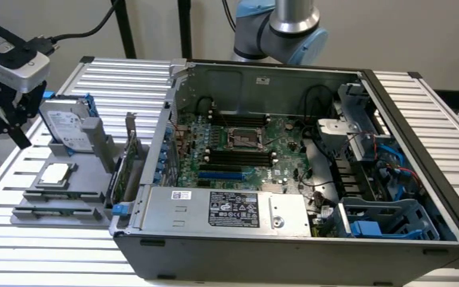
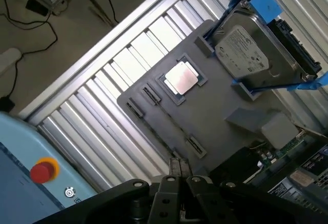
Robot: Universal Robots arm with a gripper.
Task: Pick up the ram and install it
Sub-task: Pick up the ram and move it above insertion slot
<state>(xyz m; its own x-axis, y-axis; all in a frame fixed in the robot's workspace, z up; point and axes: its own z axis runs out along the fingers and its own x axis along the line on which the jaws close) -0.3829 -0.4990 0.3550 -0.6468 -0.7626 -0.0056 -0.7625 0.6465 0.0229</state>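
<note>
The gripper (image 1: 3,127), closed on nothing, is hovering above the tray's (image 1: 86,179) ram (image 1: 62,195) while the motherboard's memory slots (image 1: 238,156) are sitting empty.

Slatted aluminium table (image 1: 126,78): grey parts holder (image 1: 90,179) just beside open computer case (image 1: 293,245).
</note>
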